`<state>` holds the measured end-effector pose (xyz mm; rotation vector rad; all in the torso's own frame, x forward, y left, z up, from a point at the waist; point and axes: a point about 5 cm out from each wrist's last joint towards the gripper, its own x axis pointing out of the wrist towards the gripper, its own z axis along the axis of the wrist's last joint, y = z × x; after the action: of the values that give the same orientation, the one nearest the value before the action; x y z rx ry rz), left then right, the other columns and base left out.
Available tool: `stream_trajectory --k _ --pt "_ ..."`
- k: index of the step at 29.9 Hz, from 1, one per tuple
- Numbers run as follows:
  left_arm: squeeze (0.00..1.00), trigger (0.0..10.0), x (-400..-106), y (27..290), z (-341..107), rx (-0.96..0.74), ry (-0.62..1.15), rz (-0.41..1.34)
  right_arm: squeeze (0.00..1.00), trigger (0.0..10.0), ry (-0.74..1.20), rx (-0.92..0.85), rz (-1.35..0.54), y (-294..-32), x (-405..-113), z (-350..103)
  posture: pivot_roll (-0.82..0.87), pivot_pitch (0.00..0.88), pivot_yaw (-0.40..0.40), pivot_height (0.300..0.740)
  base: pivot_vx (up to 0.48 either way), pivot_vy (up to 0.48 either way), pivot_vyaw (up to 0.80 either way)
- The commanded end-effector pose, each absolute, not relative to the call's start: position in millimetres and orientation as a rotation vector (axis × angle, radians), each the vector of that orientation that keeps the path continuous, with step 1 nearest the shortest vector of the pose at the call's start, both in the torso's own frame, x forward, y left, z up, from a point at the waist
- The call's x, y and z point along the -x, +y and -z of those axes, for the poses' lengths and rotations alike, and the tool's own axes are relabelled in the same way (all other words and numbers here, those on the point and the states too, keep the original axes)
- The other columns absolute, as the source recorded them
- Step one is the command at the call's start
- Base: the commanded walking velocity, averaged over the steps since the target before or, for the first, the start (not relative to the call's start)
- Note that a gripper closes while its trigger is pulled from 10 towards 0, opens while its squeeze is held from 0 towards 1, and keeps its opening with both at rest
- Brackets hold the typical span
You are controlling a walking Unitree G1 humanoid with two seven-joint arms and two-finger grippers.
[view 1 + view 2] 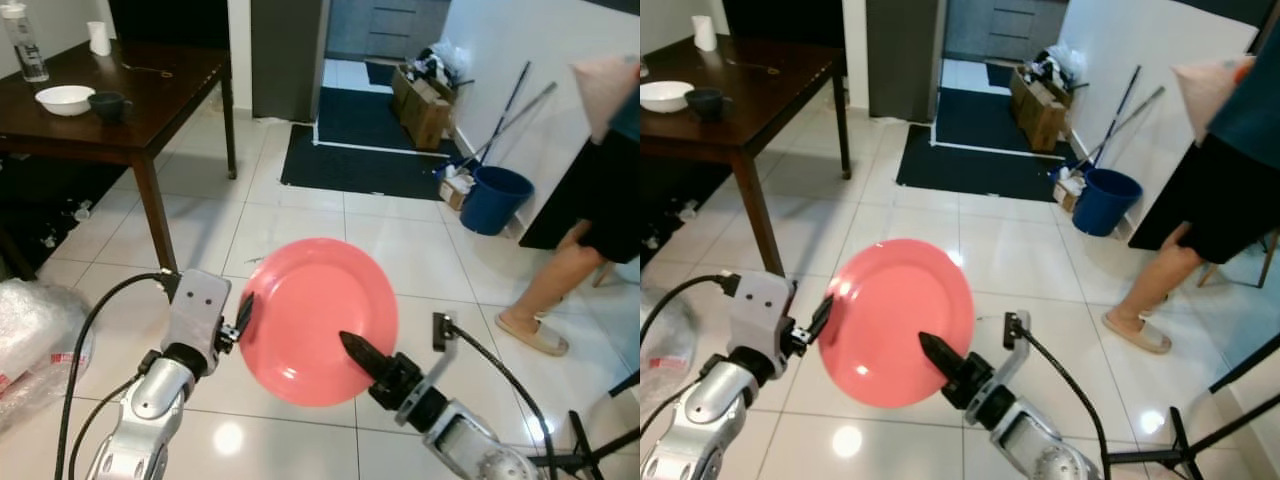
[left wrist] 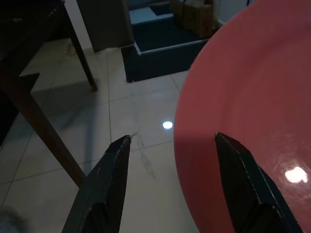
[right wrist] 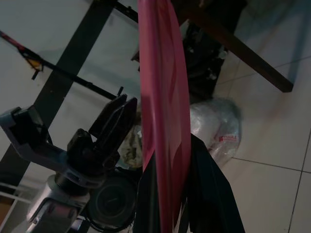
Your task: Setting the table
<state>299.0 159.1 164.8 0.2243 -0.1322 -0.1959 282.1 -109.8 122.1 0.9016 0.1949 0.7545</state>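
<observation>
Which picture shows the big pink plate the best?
The left eye view: the whole round pink plate shows, with the right gripper shut on its lower edge and the open left gripper at its side. The right eye view is nearly as good. The left wrist view catches one part; the right wrist view sees it edge-on.

Dark wooden table [image 1: 150,105]: white bowl [image 1: 64,99]; dark cup [image 1: 108,105]; bottle [image 1: 24,42].

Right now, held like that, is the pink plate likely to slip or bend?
The pink plate looks rigid, keeping its shape pinched at one edge by the right gripper. Its glossy surface suggests it could slip. The left gripper beside its rim is open.
</observation>
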Motion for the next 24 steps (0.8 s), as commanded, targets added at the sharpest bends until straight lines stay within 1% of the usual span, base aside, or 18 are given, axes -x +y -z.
stream_trajectory --k 1,15,24 --pt "0.0 10.0 -298.0 151.5 -160.8 -0.223 -0.133 0.223 0.0 10.0 0.199 -0.893 -0.732 -116.6 -280.7 -119.3 0.1 0.101 -0.007 0.74 0.48 0.0 0.0" --pt "0.0 10.0 -299.5 144.7 -159.4 -0.223 -0.141 0.257 0.0 10.0 0.189 -0.886 -0.711 -120.8 -282.4 -119.3 0.1 0.092 0.003 0.74 0.48 0.0 0.0" --pt "0.0 10.0 -300.8 144.8 -158.9 -0.225 -0.143 0.265 0.0 10.0 0.186 -0.885 -0.705 -120.6 -282.4 -118.3 0.09 0.076 0.015 0.74 0.48 0.0 0.0"
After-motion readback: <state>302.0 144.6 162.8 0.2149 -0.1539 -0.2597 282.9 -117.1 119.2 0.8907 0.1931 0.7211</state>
